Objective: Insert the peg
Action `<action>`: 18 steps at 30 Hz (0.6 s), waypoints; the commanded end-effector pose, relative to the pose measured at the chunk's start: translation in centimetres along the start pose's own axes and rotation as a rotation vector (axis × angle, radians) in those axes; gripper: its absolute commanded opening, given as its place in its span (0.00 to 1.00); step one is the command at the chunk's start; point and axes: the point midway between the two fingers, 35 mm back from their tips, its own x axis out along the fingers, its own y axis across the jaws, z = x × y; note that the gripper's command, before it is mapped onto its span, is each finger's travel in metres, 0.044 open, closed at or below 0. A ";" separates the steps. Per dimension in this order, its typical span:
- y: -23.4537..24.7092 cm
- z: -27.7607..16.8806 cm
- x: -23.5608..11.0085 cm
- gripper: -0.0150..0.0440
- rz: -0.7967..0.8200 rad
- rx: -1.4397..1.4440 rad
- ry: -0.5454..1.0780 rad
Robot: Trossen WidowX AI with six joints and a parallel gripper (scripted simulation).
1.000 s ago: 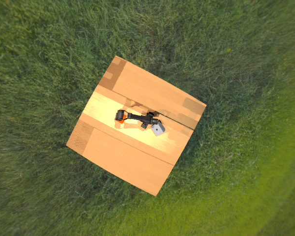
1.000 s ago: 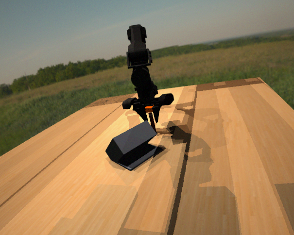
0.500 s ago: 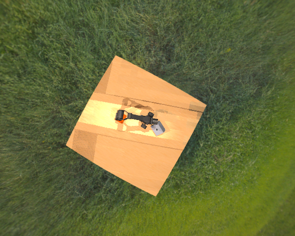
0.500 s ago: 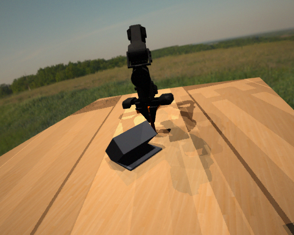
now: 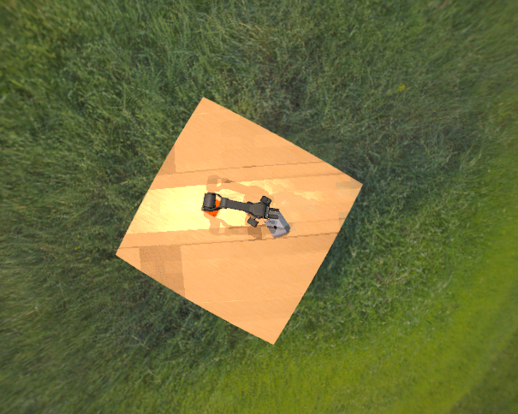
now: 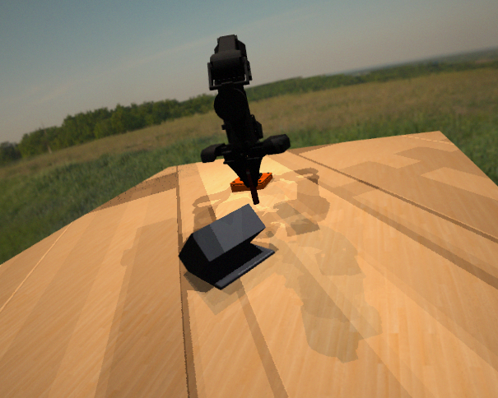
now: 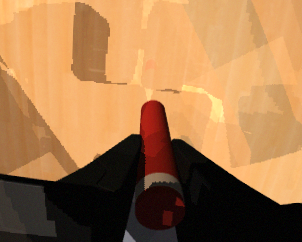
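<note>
The black parallel-jaw end effector (image 7: 156, 160) is clamped on the red cylindrical peg (image 7: 156, 149), its dark fingers pressed against the peg's sides in the wrist view, with the peg's far end pointing toward the wood below. In the exterior view the peg (image 6: 253, 191) hangs from the end effector (image 6: 249, 171), its lower tip above the light wooden plank counter (image 6: 369, 239), near the upper edge of the dark grey sloped panel (image 6: 227, 235). The panel rests on the counter just in front of the arm. The arm rises from an orange square base plate (image 6: 266, 176) behind the peg.
</note>
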 end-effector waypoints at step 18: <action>0.7 -0.8 -2.9 0.25 -0.059 0.078 0.003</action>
